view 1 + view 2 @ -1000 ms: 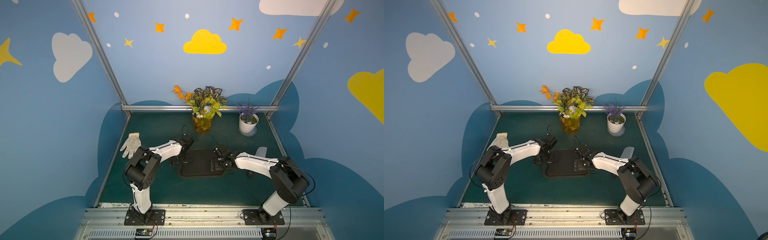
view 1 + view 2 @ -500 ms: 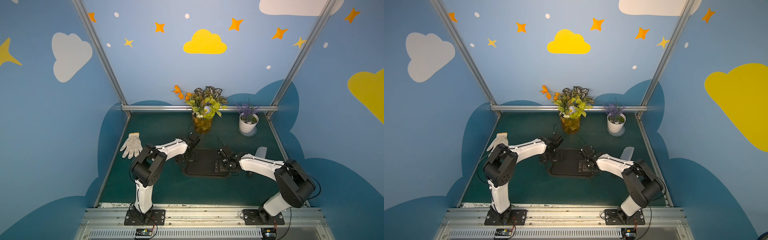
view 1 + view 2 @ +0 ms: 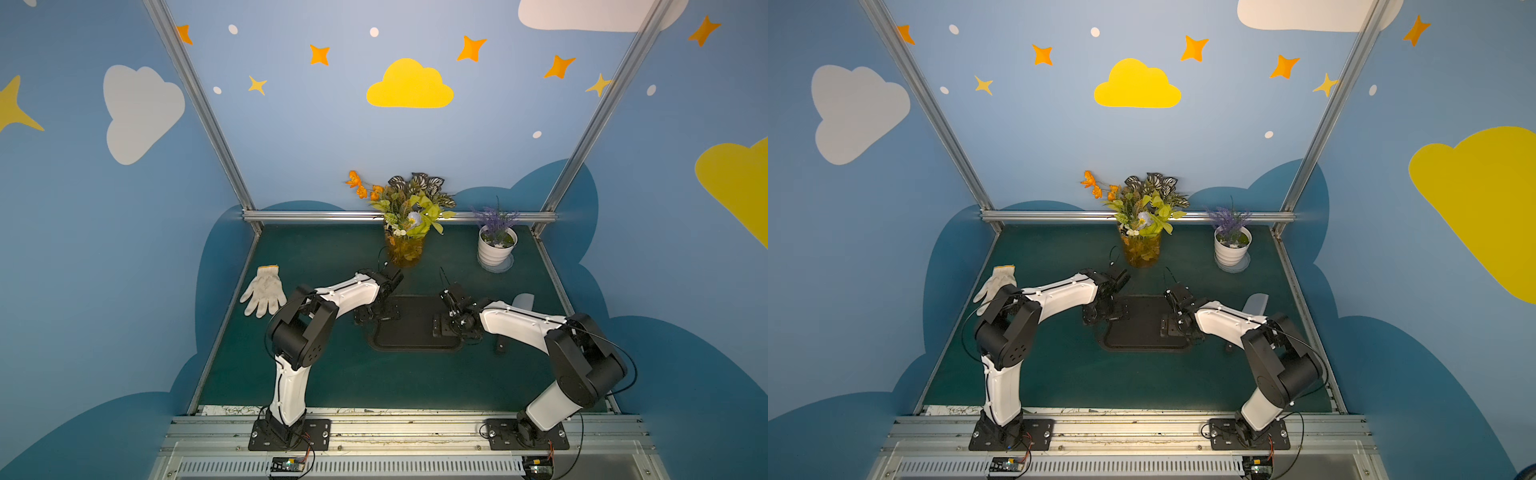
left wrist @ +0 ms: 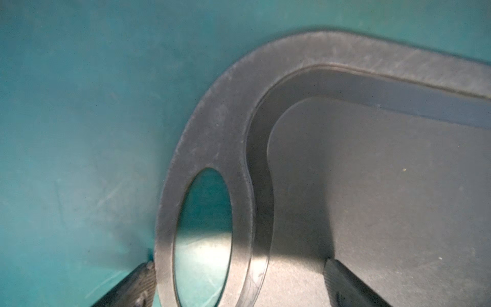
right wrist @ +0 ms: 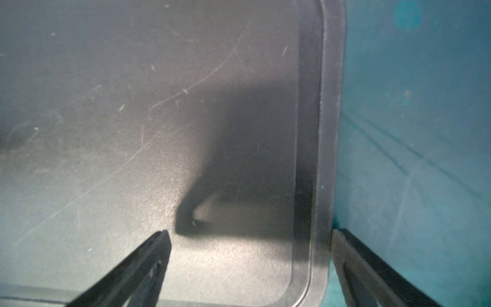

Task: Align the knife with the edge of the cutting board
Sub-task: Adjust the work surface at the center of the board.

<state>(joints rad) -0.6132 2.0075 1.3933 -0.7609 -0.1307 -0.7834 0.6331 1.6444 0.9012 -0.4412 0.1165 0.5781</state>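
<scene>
The matte black cutting board (image 5: 132,133) is scratched, round-cornered, groove-rimmed.

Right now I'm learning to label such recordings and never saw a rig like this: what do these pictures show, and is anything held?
Two white-and-black robot arms stand by a green table. Both top views look down from two overhead cameras; the two close-ups come from wrist cameras. A black cutting board lies in the middle. The left gripper and right gripper, both open, each straddle one end of it. A cleaver lies beside the board, partly under the right arm. A white glove, a flower vase and a potted lavender sit apart. Nothing is held.
</scene>
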